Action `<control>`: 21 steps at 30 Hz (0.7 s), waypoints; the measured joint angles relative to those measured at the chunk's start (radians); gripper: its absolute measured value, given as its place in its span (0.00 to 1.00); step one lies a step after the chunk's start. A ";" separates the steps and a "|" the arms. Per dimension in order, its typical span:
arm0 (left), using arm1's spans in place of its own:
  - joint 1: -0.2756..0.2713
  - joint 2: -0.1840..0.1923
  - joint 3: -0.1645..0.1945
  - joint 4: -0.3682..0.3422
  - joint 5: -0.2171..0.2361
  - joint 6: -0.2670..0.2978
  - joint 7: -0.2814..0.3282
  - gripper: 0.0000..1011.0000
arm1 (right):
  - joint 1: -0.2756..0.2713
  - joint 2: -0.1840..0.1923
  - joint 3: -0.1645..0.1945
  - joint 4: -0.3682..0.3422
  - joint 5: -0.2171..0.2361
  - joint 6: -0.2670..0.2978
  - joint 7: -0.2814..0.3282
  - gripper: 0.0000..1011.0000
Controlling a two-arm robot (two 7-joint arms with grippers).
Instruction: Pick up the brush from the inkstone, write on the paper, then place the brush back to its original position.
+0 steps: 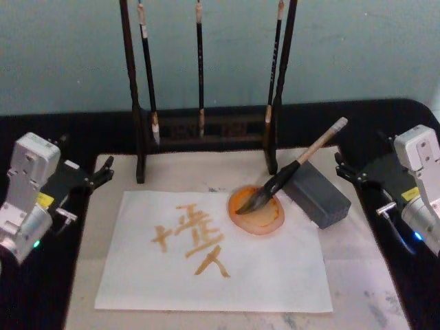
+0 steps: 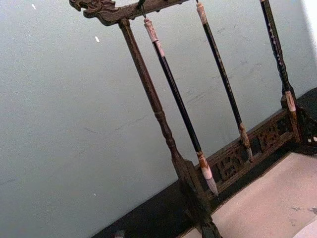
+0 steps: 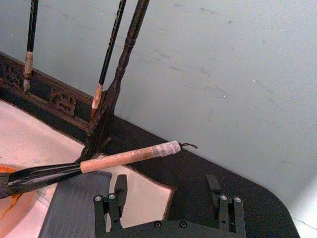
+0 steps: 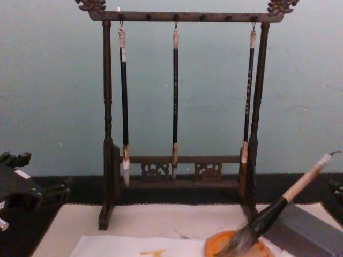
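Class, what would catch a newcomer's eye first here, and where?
Orange characters on the paper at the centre. Right of them, the brush leans with its tuft in the inkstone and its handle on a grey block. Behind stands a rack of thin brushes; the left gripper and right gripper sit at the sides.

Glossy inkstone (image 1: 268, 220), matt paper (image 1: 275, 275) (dark wooden rack (image 1: 130, 82))

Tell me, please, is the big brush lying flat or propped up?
Propped up: the brush rests tuft in the orange dish, handle on the grey block.
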 joint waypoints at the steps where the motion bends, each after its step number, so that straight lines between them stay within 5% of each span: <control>1: 0.000 0.000 0.000 0.000 0.000 0.000 0.000 1.00 | 0.000 0.000 0.000 0.000 0.000 0.000 0.000 0.99; 21: 0.000 0.000 0.000 0.000 0.000 0.000 0.000 1.00 | 0.000 0.000 0.000 0.000 0.000 0.000 0.000 0.99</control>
